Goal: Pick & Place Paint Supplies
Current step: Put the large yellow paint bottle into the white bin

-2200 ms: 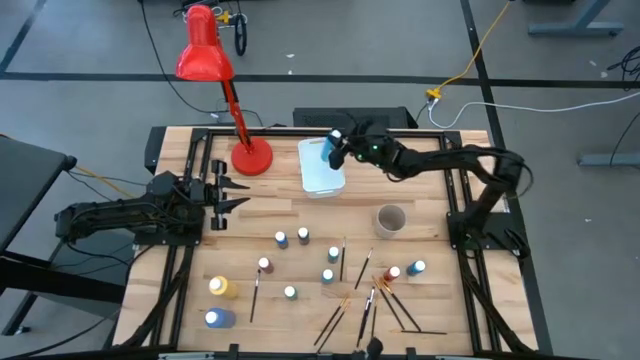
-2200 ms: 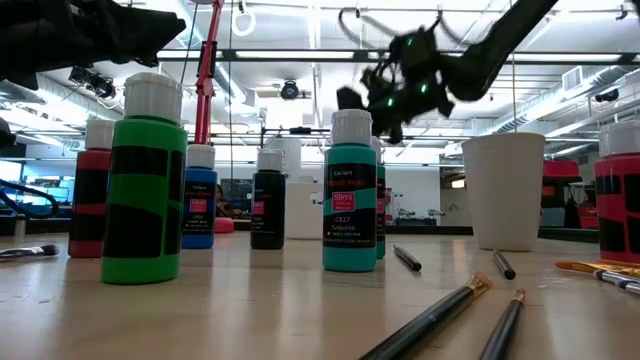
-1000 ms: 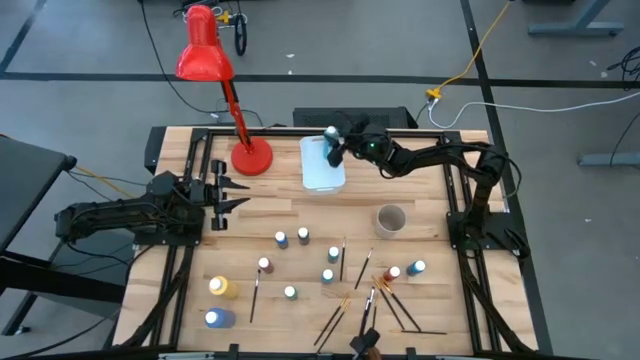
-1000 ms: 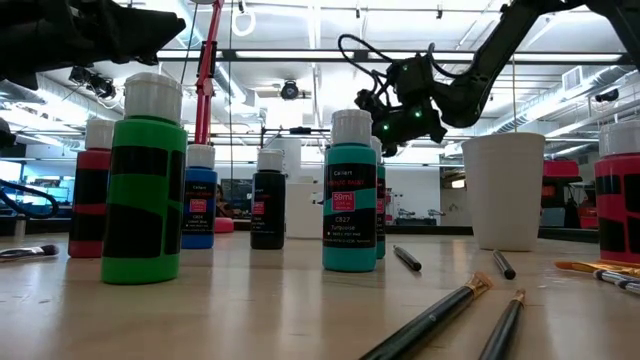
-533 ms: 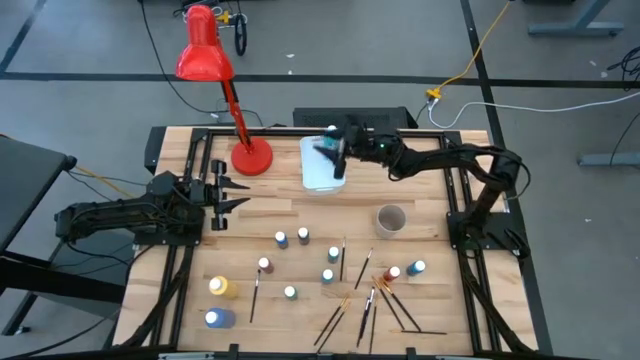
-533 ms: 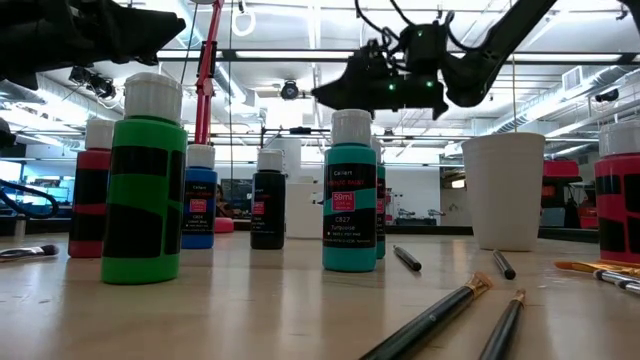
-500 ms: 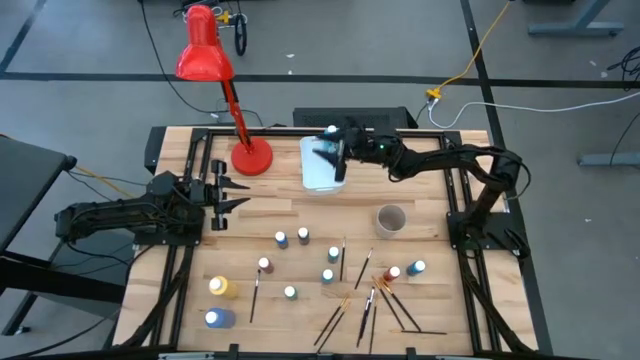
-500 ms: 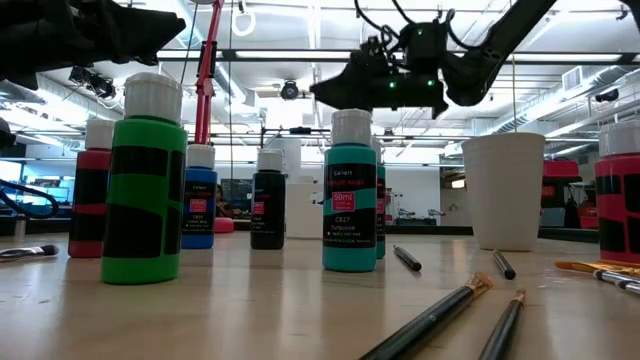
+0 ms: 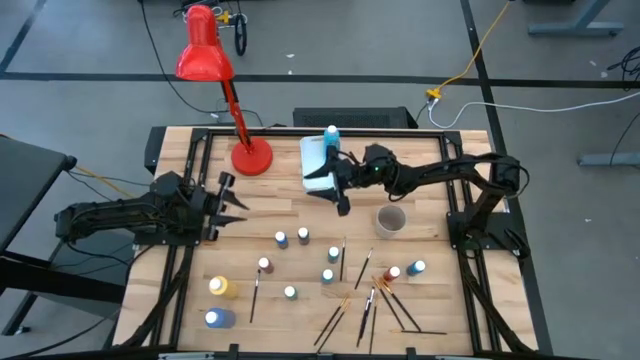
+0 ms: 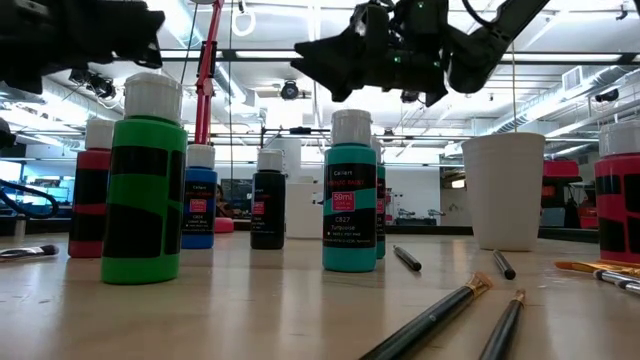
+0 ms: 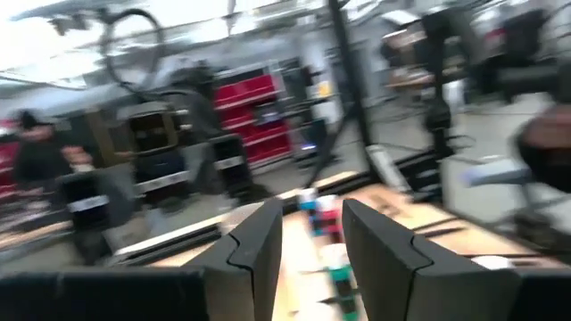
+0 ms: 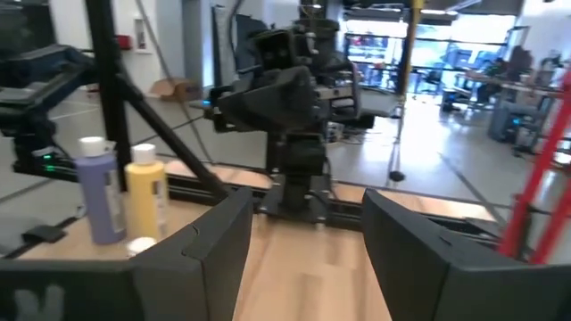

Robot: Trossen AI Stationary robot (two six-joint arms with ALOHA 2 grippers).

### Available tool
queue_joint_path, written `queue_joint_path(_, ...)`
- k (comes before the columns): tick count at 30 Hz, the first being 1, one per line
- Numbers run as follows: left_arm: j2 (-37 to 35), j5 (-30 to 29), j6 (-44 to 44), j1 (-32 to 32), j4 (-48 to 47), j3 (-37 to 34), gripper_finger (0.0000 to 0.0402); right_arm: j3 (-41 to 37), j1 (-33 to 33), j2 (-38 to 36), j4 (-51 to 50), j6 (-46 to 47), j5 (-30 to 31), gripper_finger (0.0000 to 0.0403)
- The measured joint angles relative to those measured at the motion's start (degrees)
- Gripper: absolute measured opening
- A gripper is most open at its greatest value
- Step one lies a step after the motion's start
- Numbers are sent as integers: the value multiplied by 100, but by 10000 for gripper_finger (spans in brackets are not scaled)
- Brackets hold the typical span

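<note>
One blue bottle (image 9: 331, 133) stands in the white tub (image 9: 312, 172); the right tool (image 9: 338, 192), fingers apart and empty, hovers nearby. Bottles and brushes (image 9: 342, 262) crowd the tabletop (image 9: 260, 215).

a wooden table (image 9: 290, 215) with a black frame carries everything. at the far edge stand the round base of a red lamp (image 9: 251, 158) and, beside it, a white tub (image 9: 316, 172). a pale cup (image 9: 390, 219) stands right of the middle. on the near half small white-capped bottles (image 9: 292, 238) stand scattered, and thin brushes (image 9: 368, 300) lie loose, several crossing each other.
</note>
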Motion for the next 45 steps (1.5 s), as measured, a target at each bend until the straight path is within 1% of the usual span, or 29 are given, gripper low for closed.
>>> queue_joint_path(3, 1, 427, -176, 0, 0, 0, 131, 0, 162, 0, -2, 0, 2, 210)
queue_joint_path(7, 0, 1174, -418, 0, 26, 0, 137, 0, 356, 0, -4, -2, 2, 210)
queue_joint_path(8, 0, 1259, -476, -3, 62, 0, 139, 0, 398, 0, -2, -2, 2, 210)
queue_joint_path(10, 2, 1238, -634, -2, 171, 0, 145, 0, 475, 0, -2, -4, 3, 210)
queue_joint_path(14, 0, 995, -1016, 0, 342, 0, 162, 0, 576, 2, -2, -11, 4, 210)
queue_joint_path(17, 2, 1116, -1235, -11, 337, 0, 178, 0, 619, 2, -2, -11, 7, 210)
queue_joint_path(20, 2, 1560, -1307, -121, 336, -1, 195, 0, 639, 2, -2, -11, 7, 210)
queue_joint_path(24, 0, 2505, -1311, -355, 357, 0, 211, 0, 650, 2, -2, -11, 9, 210)
queue_joint_path(26, 0, 2730, -1380, -504, 380, -1, 213, 0, 650, 2, -2, -6, 9, 210)
queue_joint_path(30, 4, 2793, -1520, -864, 382, 0, 213, 0, 650, 2, -2, 7, 11, 210)
queue_joint_path(34, 251, 2301, -1621, -1403, 367, -2, 209, 2, 662, 4, -2, 74, 20, 210)
queue_joint_path(37, 478, 2216, -1590, -1893, 388, -2, 209, 2, 681, 4, -2, 157, 22, 210)
queue_joint_path(40, 813, 2241, -1427, -2422, 376, -2, 209, 2, 702, 4, 0, 153, 22, 210)
queue_joint_path(43, 1139, 2226, -966, -2940, 365, -2, 208, 2, 702, 4, 0, 153, 22, 210)
queue_joint_path(45, 1387, 2087, -759, -3247, 333, -2, 208, 2, 702, 4, 0, 152, 65, 210)
